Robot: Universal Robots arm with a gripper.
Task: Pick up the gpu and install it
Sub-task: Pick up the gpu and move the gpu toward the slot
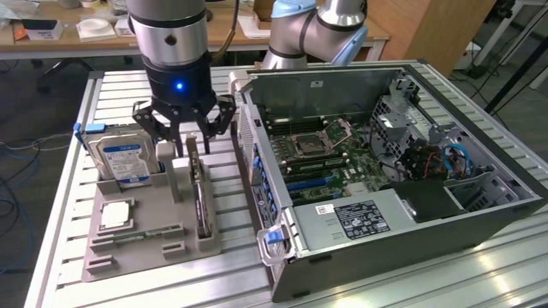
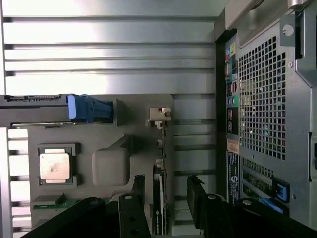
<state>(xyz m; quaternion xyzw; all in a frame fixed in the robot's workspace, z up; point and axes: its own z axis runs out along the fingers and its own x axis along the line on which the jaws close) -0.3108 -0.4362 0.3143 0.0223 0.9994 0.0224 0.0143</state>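
Found the pincer (image 1: 186, 140) partly open, hanging low over the grey holder (image 1: 141, 253) on the slatted table (image 1: 73, 205). Noted the gpu (image 1: 200, 196) standing on edge in the holder's slot nearest the open computer case (image 1: 385, 192), unheld, with one finger (image 2: 139, 184) to each side of its upper edge. Could not tell whether either finger touched it. Saw the hard drive (image 1: 125, 160) upright at the holder's end toward the exterior view's left, with a processor (image 1: 115, 215) lying flat and a memory stick (image 1: 141, 235) standing on edge beside the card.

Slatted aluminium bench (image 1: 128, 289) on grey floor (image 1: 25, 109); blue cables (image 1: 10, 186) lie off its edge at the exterior view's left. Behind stand a wooden desk (image 1: 227, 35) and cabinet (image 1: 437, 25).
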